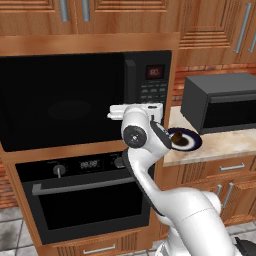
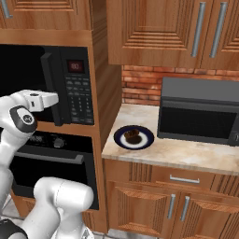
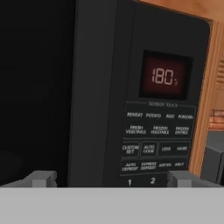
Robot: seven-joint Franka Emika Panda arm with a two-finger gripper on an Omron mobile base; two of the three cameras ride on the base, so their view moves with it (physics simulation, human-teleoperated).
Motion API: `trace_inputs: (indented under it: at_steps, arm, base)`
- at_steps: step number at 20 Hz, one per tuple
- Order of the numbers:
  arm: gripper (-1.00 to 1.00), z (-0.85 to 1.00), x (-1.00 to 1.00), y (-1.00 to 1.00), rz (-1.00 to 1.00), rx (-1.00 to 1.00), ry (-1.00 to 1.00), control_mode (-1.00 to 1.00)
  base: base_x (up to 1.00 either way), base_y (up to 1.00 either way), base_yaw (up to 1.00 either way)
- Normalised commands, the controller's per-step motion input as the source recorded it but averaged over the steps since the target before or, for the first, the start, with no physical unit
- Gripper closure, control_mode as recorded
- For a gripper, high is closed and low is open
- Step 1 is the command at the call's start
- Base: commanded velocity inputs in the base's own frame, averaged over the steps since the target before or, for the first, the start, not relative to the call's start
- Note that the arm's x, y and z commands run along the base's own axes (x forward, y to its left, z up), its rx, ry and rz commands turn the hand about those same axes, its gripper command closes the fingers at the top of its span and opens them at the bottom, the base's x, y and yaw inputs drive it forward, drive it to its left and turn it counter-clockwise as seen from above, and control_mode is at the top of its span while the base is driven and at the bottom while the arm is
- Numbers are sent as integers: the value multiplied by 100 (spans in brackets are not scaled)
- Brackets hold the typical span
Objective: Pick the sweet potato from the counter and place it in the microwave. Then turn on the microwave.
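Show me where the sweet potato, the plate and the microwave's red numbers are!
sweet potato [image 2: 133,137], right base view, its brown middle.
plate [image 2: 120,140], right base view, left blue rim.
red display [image 3: 165,77], hand view, glowing digits.

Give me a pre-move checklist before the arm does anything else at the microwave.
1. Sweet potato inside the microwave: not ok, it lies on the blue-rimmed plate on the counter.
2. Microwave door open for loading: not ok, the door looks shut in both base views.
3. Tool free to grasp: ok, fingers wide apart, nothing between them.
4. Tool aimed at the potato: not ok, the hand view faces the keypad.
5. Display lit: ok, red digits show.
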Motion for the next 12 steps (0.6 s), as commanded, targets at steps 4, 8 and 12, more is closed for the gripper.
trace_inputs:
  at_steps: [4,8,12]
  arm:
    - [-100,-1,18,0,0,0,-4,-100]
    - [-100,-3,20,0,0,0,-3,-100]
    - [-100,-5,23,0,0,0,-3,-100]
  base:
    - [0,0,0]
    - [0,0,0]
    - [0,0,0]
